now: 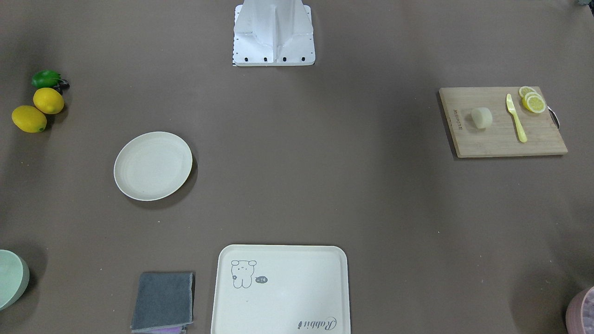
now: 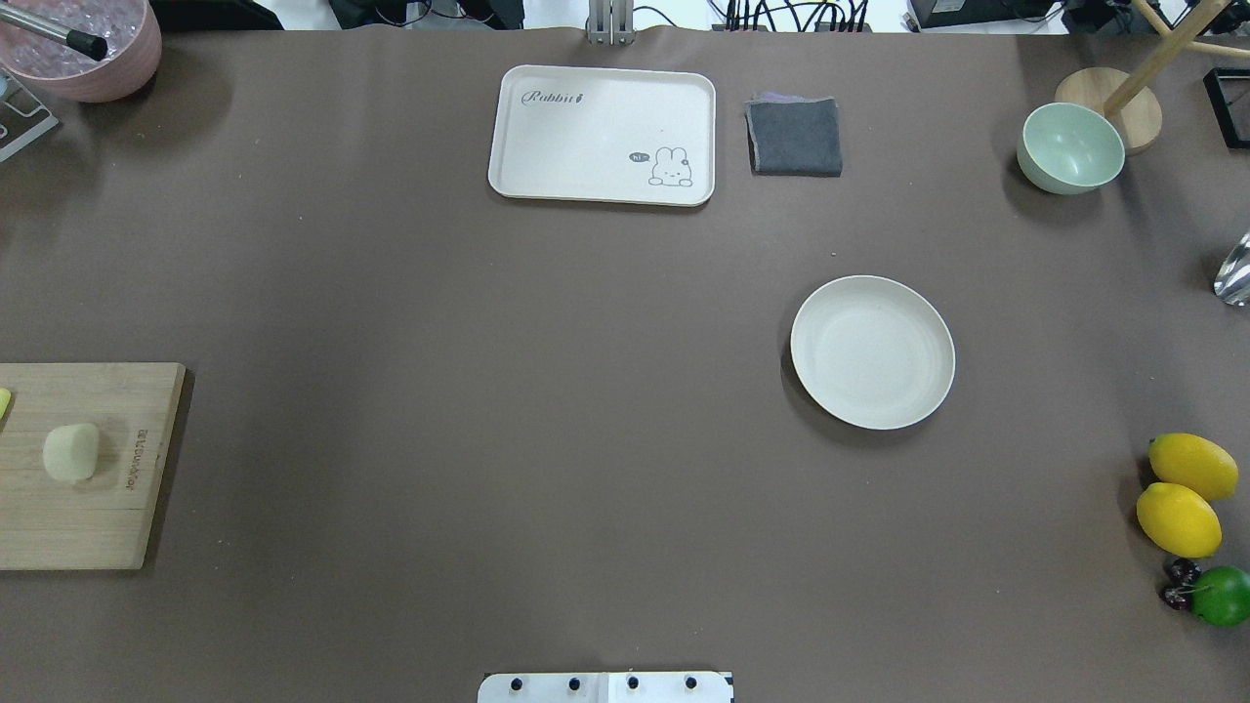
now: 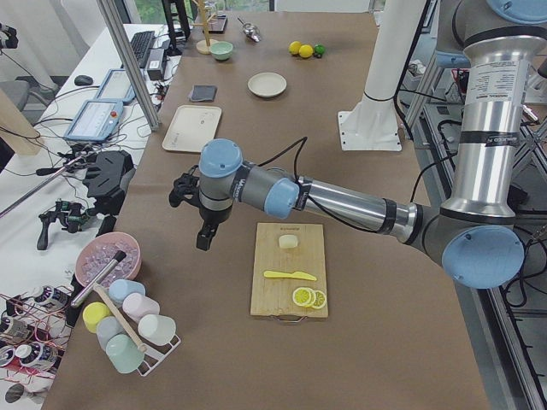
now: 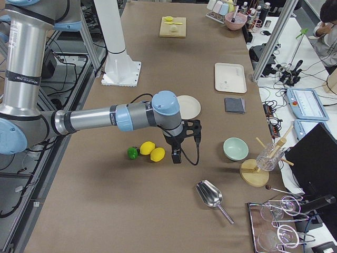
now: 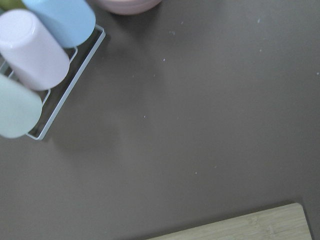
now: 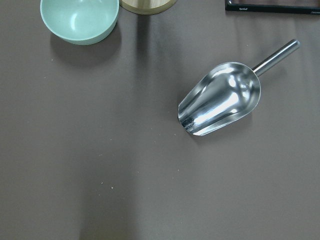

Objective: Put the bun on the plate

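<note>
The brown table [image 2: 488,391] carried the task's things at opposite ends. The wooden cutting board [image 1: 501,139] lay at the robot's left, and the round plate [image 2: 872,351] sat bare well across on the robot's right. The bun [image 1: 481,117] rested on the board, apart from the yellow knife [image 1: 516,118] and the lemon slices [image 1: 532,101]. The long carry looked like the main risk. A smooth, rounded lump pinched off-centre could squirt out of the grip, and a loose hold could drop it on the table short of the plate. A descent that drifted toward the knife might knock it or the slices. The left gripper [image 3: 203,239] hung above the table just off the board's edge, not over the bun and touching nothing. The right gripper [image 4: 176,156] hovered in the side view beside the two lemons [image 4: 152,152]. Nothing showed in either gripper, and both stood wide open.
</note>
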Available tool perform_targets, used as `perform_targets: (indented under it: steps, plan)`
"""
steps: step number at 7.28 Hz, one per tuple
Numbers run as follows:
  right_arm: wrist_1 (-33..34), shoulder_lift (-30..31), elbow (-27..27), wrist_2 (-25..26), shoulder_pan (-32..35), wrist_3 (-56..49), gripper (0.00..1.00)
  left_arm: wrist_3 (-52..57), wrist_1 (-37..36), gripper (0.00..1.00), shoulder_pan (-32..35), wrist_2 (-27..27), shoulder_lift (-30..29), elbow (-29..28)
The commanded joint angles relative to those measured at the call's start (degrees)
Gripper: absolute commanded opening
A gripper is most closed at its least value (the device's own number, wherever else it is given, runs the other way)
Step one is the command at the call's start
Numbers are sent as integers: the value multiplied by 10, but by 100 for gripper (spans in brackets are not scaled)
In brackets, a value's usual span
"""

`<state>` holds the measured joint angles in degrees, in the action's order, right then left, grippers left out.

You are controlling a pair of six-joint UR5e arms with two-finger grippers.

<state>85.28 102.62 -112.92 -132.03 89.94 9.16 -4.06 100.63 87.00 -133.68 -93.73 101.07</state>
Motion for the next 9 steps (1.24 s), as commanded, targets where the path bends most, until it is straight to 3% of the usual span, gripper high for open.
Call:
perform_targets:
  steps: [1,2,3,6,9]
  plan:
    - [1,-13,2,-9,-16,5,100,-8,67,97,-1,10,-3,-8]
    - [-8,-16,-3,-22,-49,49,100,-10,83,97,-2,9,-1,-11]
    - [-75,-22,2,-17,-98,151,100,-10,85,97,-4,9,-2,-3]
    - [-235,-58,40,97,-295,430,100,-10,86,98,-35,9,-4,-1]
    - [-340,-128,115,185,-431,572,100,-10,86,97,-41,9,-3,0]
